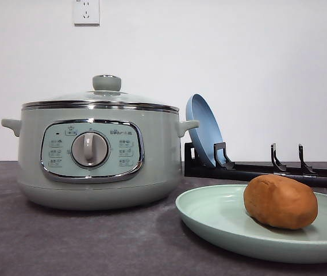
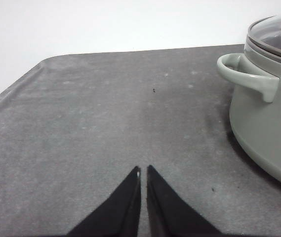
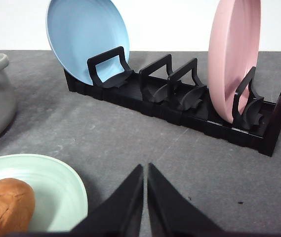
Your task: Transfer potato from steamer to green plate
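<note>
Potato (image 1: 280, 202), oval, orange-brown and matte-skinned, lies nearest in the front view, resting on the wide shallow pale mint-green plate (image 1: 215, 215), toward its right half; the plate's right edge is cut off by the frame. In the right wrist view only part of the potato shows at the frame's corner, on a slice of the same plate.

Both grippers hover over bare table and carry nothing: the left gripper (image 2: 143, 170) has its black fingers drawn nearly together with only a thin slit between the tips, and the right gripper (image 3: 145, 167) stands the same way, just beside the plate's rim.

Behind the plate and to the left sits the large round sage-green electric steamer (image 1: 97, 155), its knobbed glass lid (image 1: 106, 92) in place, so the inside is hard to make out. To its right a black slotted dish rack (image 3: 180, 101) holds an upright round blue plate (image 3: 86, 39) and a round pink plate (image 3: 231, 59); the pink one is cropped in the front view.

All stands on a dark grey, felt-like table (image 2: 105, 113) before a plain white wall (image 1: 209, 57) with two sockets near the upper edge.
</note>
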Available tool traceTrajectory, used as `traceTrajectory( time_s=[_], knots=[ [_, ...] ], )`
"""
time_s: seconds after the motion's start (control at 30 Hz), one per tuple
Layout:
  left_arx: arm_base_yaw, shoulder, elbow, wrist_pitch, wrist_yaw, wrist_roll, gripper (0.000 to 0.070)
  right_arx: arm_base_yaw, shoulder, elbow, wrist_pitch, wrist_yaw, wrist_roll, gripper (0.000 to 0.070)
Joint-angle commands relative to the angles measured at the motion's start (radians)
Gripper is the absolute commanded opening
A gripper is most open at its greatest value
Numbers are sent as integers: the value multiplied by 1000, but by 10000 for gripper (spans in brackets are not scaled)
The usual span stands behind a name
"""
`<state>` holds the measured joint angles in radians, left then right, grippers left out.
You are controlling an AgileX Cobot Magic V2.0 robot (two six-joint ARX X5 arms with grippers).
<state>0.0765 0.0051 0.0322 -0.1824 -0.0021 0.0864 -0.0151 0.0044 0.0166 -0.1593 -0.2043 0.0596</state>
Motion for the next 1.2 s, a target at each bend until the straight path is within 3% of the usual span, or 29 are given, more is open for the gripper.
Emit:
traceTrajectory(
  time_s=[0.0,1.17],
  knots=[
    [3,-2,-20,-7,-2,-9,15,0,-1,-5,2,2,11,0],
    [3,-2,-20,-7,-2,-9,15,0,-1,-5,2,2,11,0]
  ],
)
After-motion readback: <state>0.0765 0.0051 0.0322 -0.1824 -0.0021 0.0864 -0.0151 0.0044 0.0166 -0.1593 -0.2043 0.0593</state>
